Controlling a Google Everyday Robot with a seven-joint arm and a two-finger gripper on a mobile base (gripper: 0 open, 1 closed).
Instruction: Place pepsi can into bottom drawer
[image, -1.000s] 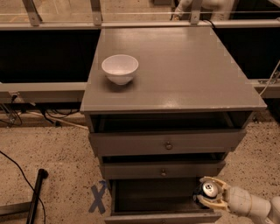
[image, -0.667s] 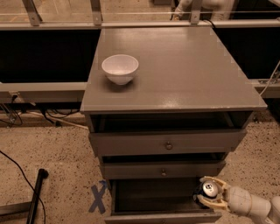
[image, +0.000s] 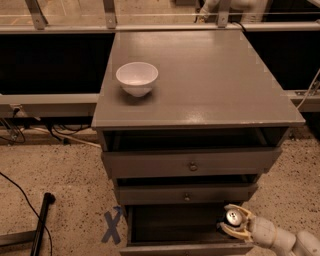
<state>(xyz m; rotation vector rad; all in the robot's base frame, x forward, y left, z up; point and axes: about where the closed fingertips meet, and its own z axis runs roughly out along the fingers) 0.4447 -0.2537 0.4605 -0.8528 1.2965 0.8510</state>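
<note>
at lower right, above the opening of the pulled-out bottom drawer (image: 170, 226), we log the gripper (image: 226, 218) clenched on the pepsi can (image: 232, 216). cream fingers (image: 239, 232) hug both sides and the round silver top faces up. the drawer is a deep grey box with a dark interior. a glossy white bowl (image: 137, 78) sits on the matte grey cabinet top (image: 210, 85).

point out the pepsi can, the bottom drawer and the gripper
pepsi can (image: 232, 216), camera view, its silver top
bottom drawer (image: 165, 222), camera view, its dark interior
gripper (image: 226, 219), camera view, between fingertips clasping the can, over the drawer's right end
</note>
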